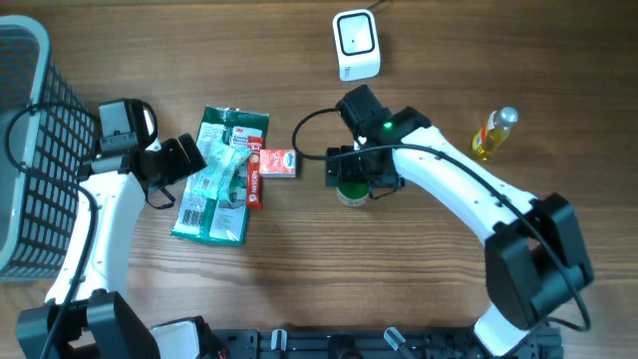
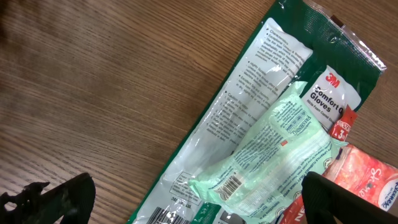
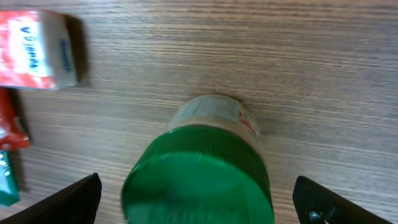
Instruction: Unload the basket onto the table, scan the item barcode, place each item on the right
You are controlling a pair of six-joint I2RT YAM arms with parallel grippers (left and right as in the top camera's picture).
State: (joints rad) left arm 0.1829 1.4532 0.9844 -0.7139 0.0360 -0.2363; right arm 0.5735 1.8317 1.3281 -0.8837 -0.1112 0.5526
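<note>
overhead view: my right claw point(image 1: 351, 185) sits over a green-lidded jar point(image 1: 350, 193) standing upright on the desk point(image 1: 419, 289), below the white scanner point(image 1: 356, 44) at the top edge. my left claw point(image 1: 199, 160) hangs over a green glove pack point(image 1: 212, 221) with a pale green pouch point(image 1: 221, 168) lying on top. a red sachet point(image 1: 255, 181) and a red-and-white box point(image 1: 279, 164) lie just right of the pack, between it and the jar. a yellow oil bottle point(image 1: 495, 134) lies well off to the right, and a dark mesh basket point(image 1: 30, 150) sits at the left edge.

right wrist view gives what overhead hides under my arm: right claw point(image 3: 199, 193) spread wide, one finger on each side of the jar point(image 3: 199, 180), clear gap on both sides, gripping nothing. a strip of paper label shows below the lid, no barcode readable there. the box point(image 3: 37, 50) is upper left and the sachet point(image 3: 9, 127) is at the left edge.

left wrist view: left claw point(image 2: 198, 186) also wide open and holding nothing. this view shows barcodes: one on the pouch point(image 2: 267, 155) near its lower end, and another on the glove pack point(image 2: 249, 81) at the bottom edge, partly cut off. the sachet point(image 2: 341, 123) and the box point(image 2: 368, 179) overlap at the right. the scanner and jar are not in this view.
</note>
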